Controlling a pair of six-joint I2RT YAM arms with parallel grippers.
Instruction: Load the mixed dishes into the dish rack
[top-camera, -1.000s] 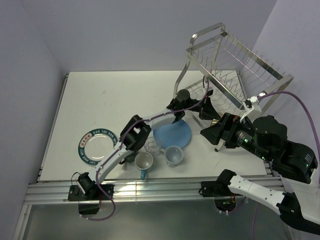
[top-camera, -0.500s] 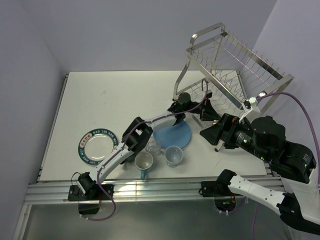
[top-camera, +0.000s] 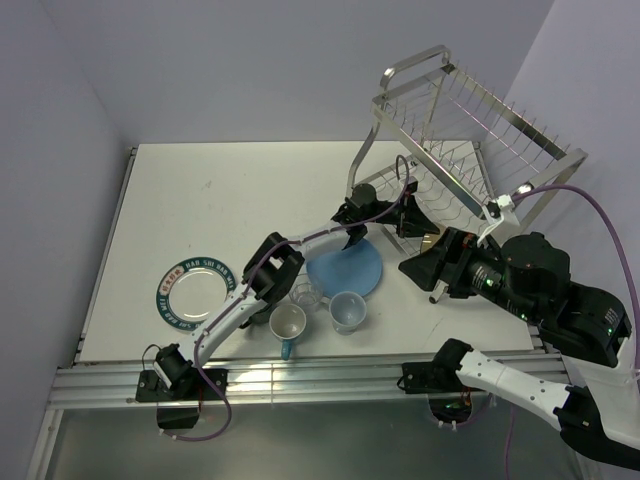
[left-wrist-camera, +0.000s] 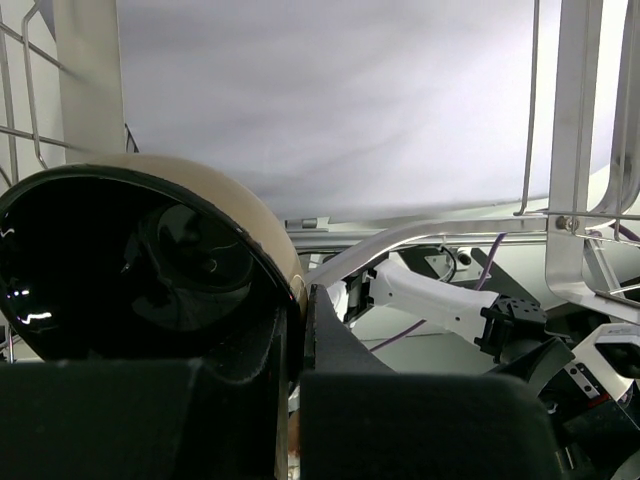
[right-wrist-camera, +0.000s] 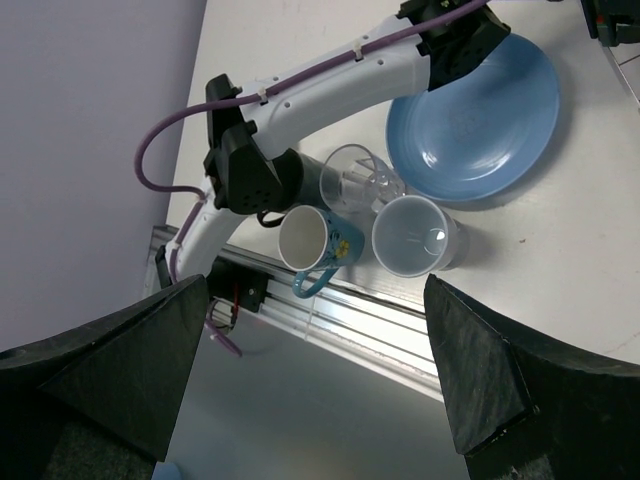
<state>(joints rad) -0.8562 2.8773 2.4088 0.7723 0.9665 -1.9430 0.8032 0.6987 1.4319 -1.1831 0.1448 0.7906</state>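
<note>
My left gripper is shut on the rim of the black bowl, which is tan outside, and holds it at the lower tier of the dish rack. The rack's wires surround it in the left wrist view. My right gripper is open and empty in front of the rack, above the table. The light-blue plate, clear glass, light-blue cup and white-and-blue mug sit together near the front. The white plate with a teal rim lies at the left. The dark mug is partly hidden under the left arm.
The right wrist view looks down on the blue plate, glass, mug and cup, with the left arm stretched over them. The table's front rail runs along the near edge.
My left gripper has carried the bowl a little to the right, closer into the rack's lower tier. The right arm has hardly moved.
</note>
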